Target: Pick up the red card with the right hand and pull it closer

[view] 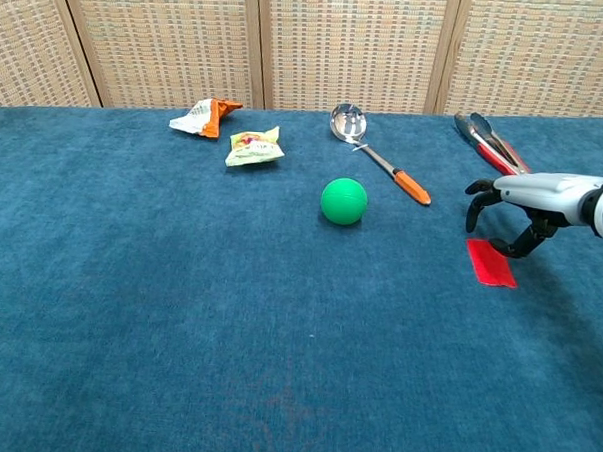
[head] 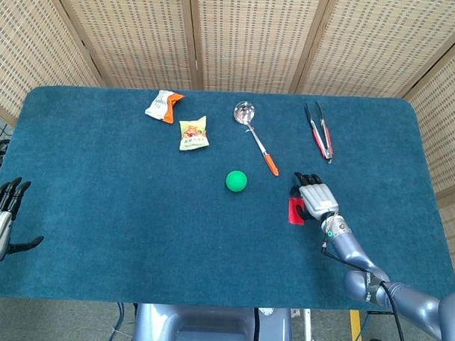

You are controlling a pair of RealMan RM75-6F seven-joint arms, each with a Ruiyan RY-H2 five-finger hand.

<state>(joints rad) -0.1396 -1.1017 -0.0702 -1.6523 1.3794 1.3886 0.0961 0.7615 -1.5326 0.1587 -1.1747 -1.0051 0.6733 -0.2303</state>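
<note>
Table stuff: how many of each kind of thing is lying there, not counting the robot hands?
Snack packets: 2 (orange and white, yellow)
Ball: 1 (green ball)
Spoon: 1 (orange-handled spoon)
Tongs: 1 (red and black tongs)
Card: 1 (red card)
Total: 6

I count on my table:
red card [view: 491, 262]: one
green ball [view: 344, 201]: one
snack packets [view: 254, 147]: two
ladle [view: 378, 164]: one
tongs [view: 490, 144]: one
</note>
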